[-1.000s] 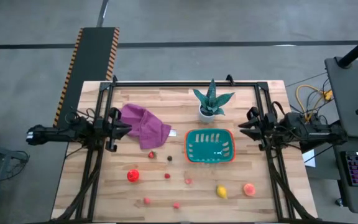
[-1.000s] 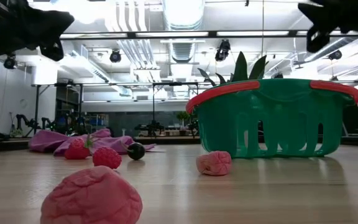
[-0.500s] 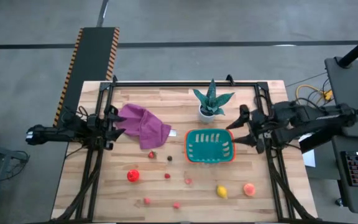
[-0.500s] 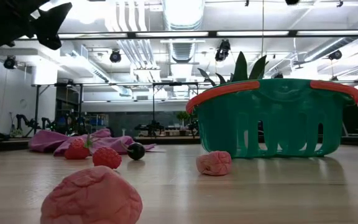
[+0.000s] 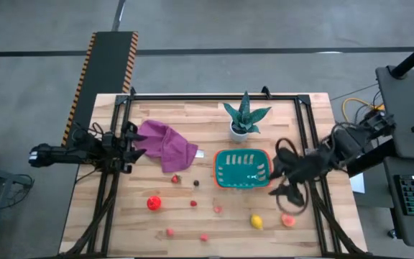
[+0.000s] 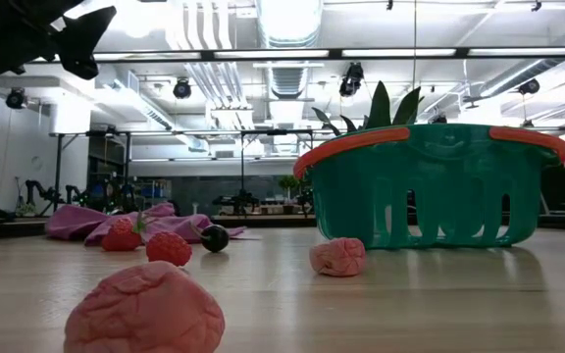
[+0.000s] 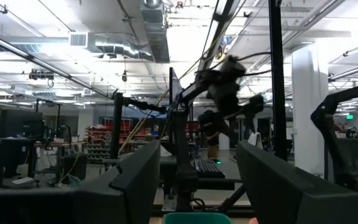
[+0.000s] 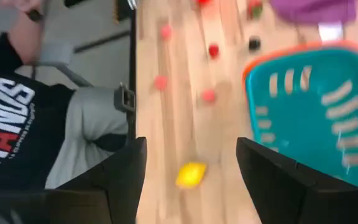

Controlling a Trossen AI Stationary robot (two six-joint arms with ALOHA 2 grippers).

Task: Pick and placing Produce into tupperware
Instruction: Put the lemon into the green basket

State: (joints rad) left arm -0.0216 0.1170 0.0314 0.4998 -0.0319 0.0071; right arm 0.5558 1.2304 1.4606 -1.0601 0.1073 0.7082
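Note:
The teal tupperware (image 5: 244, 169) with an orange rim stands right of the table's middle and has no produce in it. Small produce lies loose on the wood in front of it: a red piece (image 5: 154, 203), a dark one (image 5: 196, 183), a yellow lemon (image 5: 256, 221) and a peach-orange fruit (image 5: 288, 219). My right gripper (image 5: 280, 178) hangs open in the air beside the tub's right end, tipped down, with the lemon (image 8: 191, 175) below it. My left gripper (image 5: 138, 144) waits open at the table's left edge, next to the purple cloth.
A purple cloth (image 5: 165, 144) lies at the back left, and a green spiky plant in a white pot (image 5: 244, 119) stands behind the tub. Dark frame rails (image 5: 113, 194) run along both table sides. A person (image 8: 42, 124) sits at the table's near edge.
My right gripper has swung from the table's right edge out over the table toward the tub and the near edge. It has risen, tipped downward and opened, and it has left the low view. My left gripper has tipped up a little. No produce has moved.

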